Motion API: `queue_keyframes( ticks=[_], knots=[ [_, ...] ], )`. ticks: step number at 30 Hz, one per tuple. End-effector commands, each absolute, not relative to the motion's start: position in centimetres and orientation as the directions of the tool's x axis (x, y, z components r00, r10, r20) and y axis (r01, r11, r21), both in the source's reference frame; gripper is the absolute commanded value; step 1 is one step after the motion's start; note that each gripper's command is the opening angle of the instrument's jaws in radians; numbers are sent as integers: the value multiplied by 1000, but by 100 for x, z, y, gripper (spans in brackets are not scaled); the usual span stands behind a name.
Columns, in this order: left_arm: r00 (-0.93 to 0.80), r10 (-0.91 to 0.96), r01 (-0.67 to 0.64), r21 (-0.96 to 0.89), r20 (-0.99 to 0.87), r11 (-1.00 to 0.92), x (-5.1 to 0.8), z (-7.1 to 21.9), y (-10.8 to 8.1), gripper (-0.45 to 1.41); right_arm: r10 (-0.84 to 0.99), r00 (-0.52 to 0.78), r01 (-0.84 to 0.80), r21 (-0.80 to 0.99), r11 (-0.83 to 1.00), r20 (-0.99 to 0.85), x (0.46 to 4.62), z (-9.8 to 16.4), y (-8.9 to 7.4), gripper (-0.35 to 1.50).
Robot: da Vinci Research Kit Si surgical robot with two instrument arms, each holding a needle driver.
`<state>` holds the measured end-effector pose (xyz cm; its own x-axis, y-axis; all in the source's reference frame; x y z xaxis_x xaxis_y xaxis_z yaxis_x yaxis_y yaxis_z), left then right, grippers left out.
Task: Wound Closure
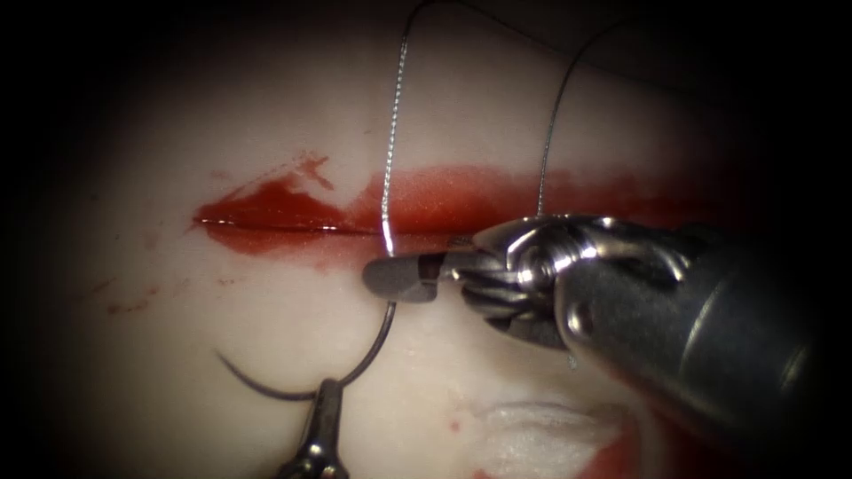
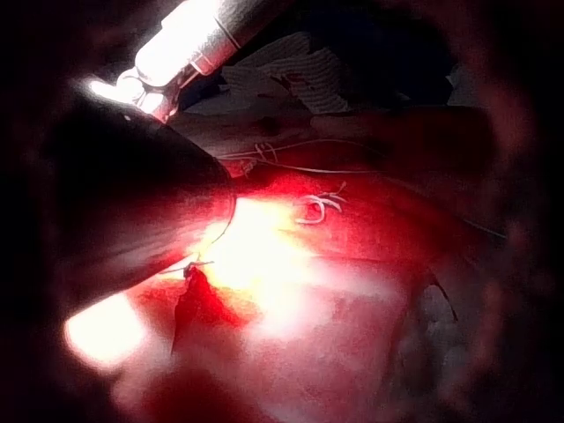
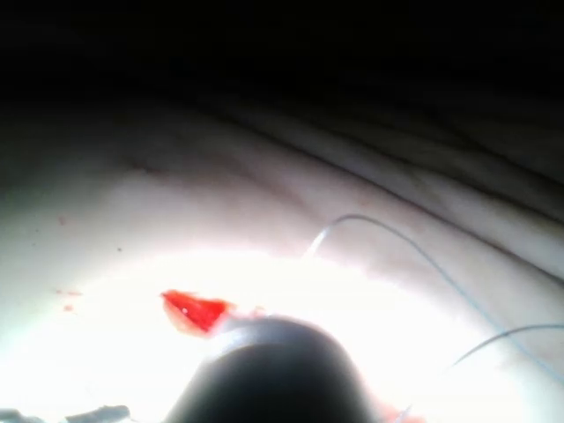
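Note:
The cut (image 1: 284, 229) runs sideways across the tissue (image 1: 177, 133), edged with red fluid (image 1: 444, 197). The curved needle (image 1: 266, 388) is held by both tools on the near side of the cut, its point up toward the left. My left tool (image 1: 325, 390) comes up from below, shut on the needle at mid-curve. My right tool (image 1: 399, 277) reaches in from the right, its jaws closed over the needle's tail end just below the cut. The thread (image 1: 392, 124) rises from there over the cut. The right tool's dark tip (image 3: 273, 370) lies by the red fluid (image 3: 198, 310).
A second strand of thread (image 1: 555, 124) arcs down behind the right tool's wrist. White gauze (image 1: 532, 430) lies near the front edge. Short pale thread ends (image 2: 317, 207) lie on the reddened tissue, with the right arm's bright shaft (image 2: 203, 35) beyond them.

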<state>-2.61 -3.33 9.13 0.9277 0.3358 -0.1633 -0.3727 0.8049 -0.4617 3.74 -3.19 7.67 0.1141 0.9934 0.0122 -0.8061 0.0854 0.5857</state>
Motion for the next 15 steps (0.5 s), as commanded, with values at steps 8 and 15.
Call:
queue_keyframes(
  ticks=[8, 15],
  knots=[
    [928, 336, -373, -466, -164, 803, -269, 910, -322, -45, 993, 120, -804, 586, 98, -2, 391, 770, -309, 67],
    [926, 349, -375, -467, -145, 801, -268, 911, -319, -45, 990, 140, -840, 532, 104, 27, 389, 771, -308, -35]
  ],
)
